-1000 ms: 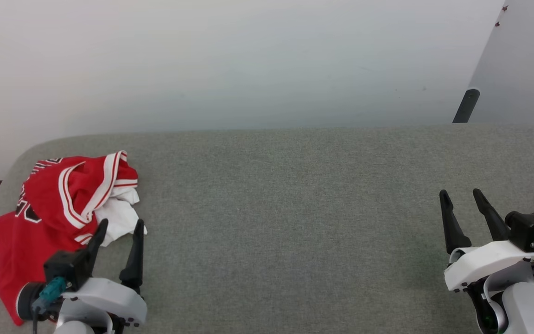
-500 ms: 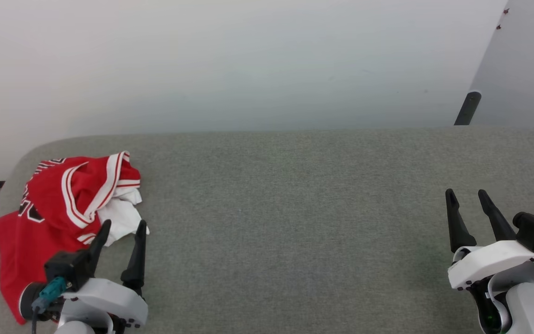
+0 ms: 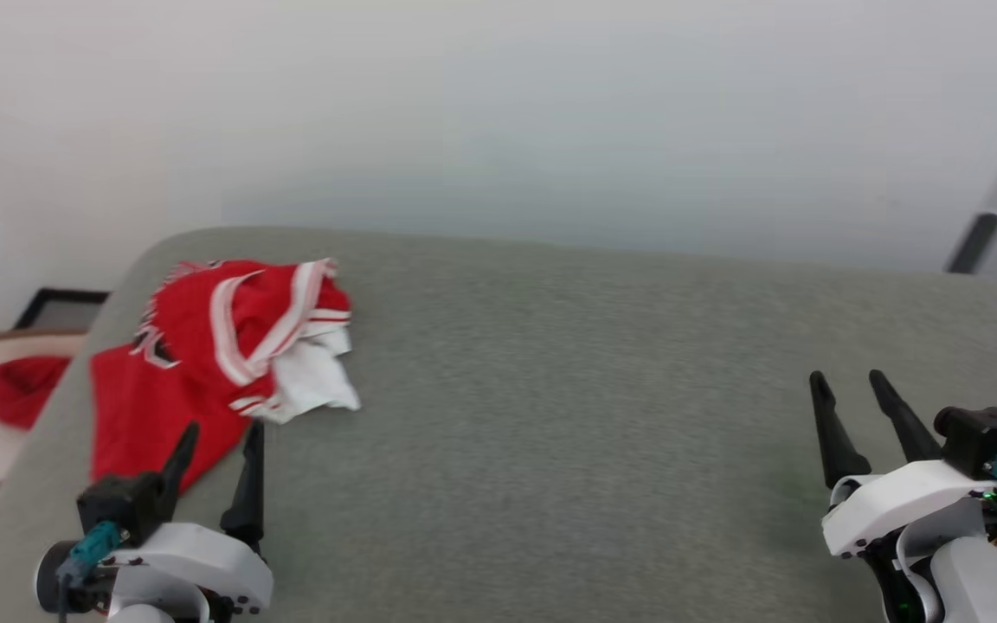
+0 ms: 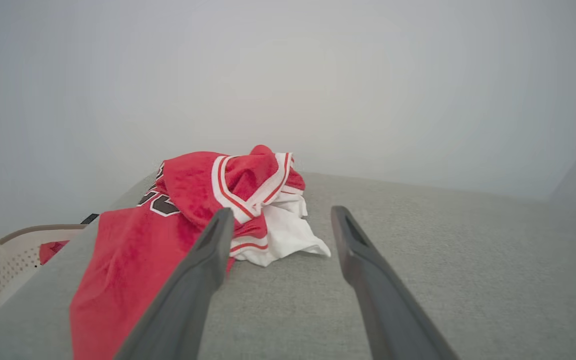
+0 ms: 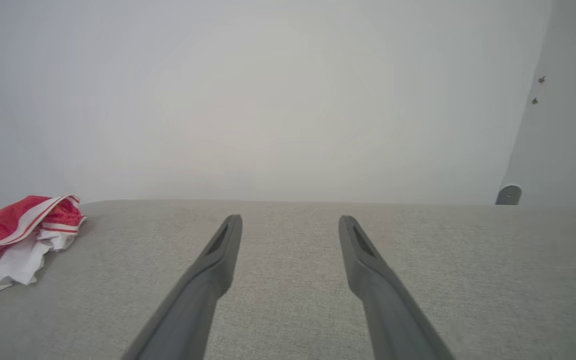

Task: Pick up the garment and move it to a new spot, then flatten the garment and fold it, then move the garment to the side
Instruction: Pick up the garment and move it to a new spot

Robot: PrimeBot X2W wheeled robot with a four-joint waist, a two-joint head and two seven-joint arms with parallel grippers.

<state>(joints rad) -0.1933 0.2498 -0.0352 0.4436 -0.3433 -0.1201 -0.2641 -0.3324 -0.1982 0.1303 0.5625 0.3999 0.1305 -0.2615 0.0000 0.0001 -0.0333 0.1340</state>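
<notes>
Garment [image 3: 196, 372] is seen crumpled at the left end of the grey surface [image 3: 550, 433]. Left gripper [image 3: 223, 430] is positioned just beside it, fingers apart, nothing gripped. Right gripper [image 3: 847, 378] is positioned well apart, likewise spread.

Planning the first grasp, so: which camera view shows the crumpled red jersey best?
The left wrist view: the garment is close and sharp there, its folds and striped trim clear. The head view shows the garment whole but blurred. The right wrist view shows a small part, cut by that view's left edge.

Crumpled garment [image 3: 204, 381] on grey surface [image 3: 568, 450]
</notes>
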